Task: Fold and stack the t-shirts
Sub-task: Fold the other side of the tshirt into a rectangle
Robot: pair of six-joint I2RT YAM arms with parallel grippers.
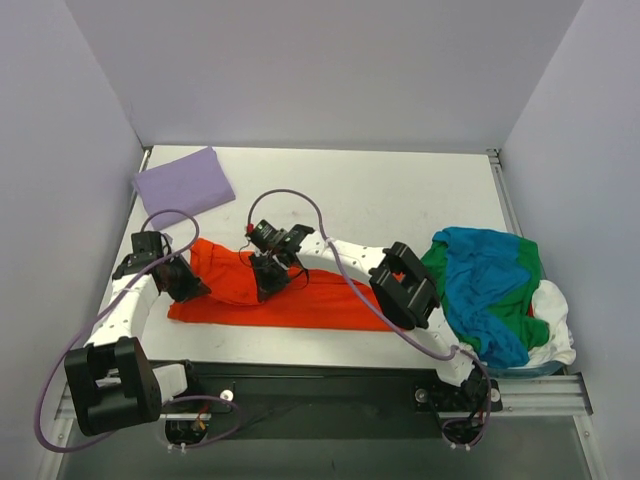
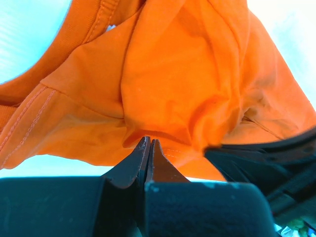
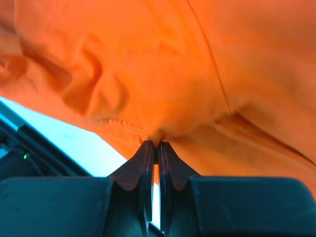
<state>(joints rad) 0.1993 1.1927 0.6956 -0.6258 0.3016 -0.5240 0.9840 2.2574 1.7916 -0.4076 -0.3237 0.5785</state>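
Observation:
An orange-red t-shirt (image 1: 290,295) lies stretched in a long band across the near middle of the table. My left gripper (image 1: 186,282) is at its left end, shut on a fold of the orange cloth (image 2: 163,89). My right gripper (image 1: 270,280) is near the upper middle of the shirt, shut on a pinch of orange cloth (image 3: 163,98) beside a stitched hem. A folded lavender t-shirt (image 1: 184,184) rests at the far left. Blue (image 1: 490,290), green (image 1: 525,265) and white (image 1: 555,320) t-shirts lie heaped at the right.
White walls close in the table (image 1: 380,190) on the left, back and right. The heap at the right sits against the table's near right corner. A purple cable (image 1: 300,200) loops above the right wrist.

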